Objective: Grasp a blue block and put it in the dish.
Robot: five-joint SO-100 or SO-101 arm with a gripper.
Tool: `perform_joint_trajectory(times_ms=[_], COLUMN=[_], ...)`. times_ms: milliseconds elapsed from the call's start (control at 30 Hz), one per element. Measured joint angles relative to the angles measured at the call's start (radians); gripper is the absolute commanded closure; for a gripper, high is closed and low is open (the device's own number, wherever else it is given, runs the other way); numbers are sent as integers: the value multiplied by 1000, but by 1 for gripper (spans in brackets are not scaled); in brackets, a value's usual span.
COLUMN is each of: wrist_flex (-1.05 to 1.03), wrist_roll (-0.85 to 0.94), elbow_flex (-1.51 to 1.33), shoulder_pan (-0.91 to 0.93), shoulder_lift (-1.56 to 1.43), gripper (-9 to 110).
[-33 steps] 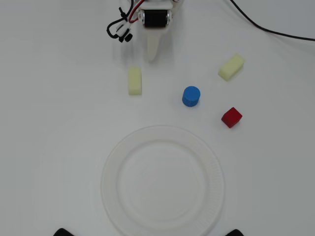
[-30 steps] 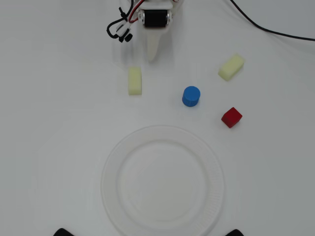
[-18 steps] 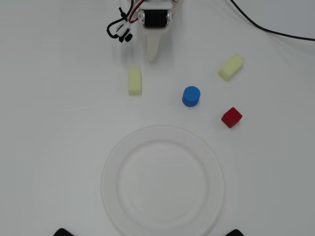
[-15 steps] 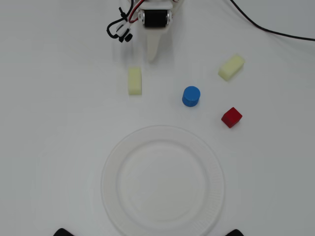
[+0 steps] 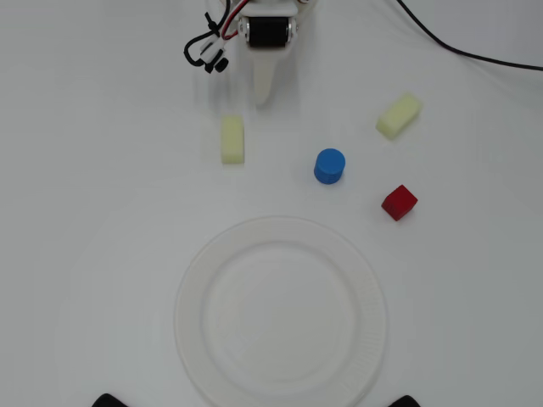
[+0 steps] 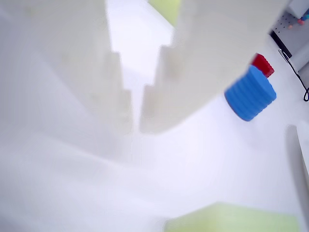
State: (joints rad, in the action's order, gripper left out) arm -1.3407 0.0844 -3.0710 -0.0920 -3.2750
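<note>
The blue block (image 5: 329, 166) stands upright on the white table, right of centre in the overhead view, with its ribbed side showing in the wrist view (image 6: 250, 94). The dish (image 5: 188, 314), a large white paper plate, lies empty below it in the overhead view. My gripper (image 5: 263, 95) hangs at the top of the table, up and to the left of the blue block and well apart from it. In the wrist view its two white fingers (image 6: 136, 126) stand almost together, with only a thin slit between them and nothing held.
A pale yellow block (image 5: 232, 139) lies just below the gripper, and another (image 5: 399, 115) sits at the upper right. A red cube (image 5: 399, 202) is right of the blue block. A black cable (image 5: 458, 51) crosses the top right corner.
</note>
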Motion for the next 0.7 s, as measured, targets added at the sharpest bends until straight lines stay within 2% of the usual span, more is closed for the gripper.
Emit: perform_joint_trajectory(times_ms=[700], wrist_flex=[0], wrist_roll=[8], elbow_flex=[0], shoulder_pan=[-6], shoulder_lift=[0], gripper=[100])
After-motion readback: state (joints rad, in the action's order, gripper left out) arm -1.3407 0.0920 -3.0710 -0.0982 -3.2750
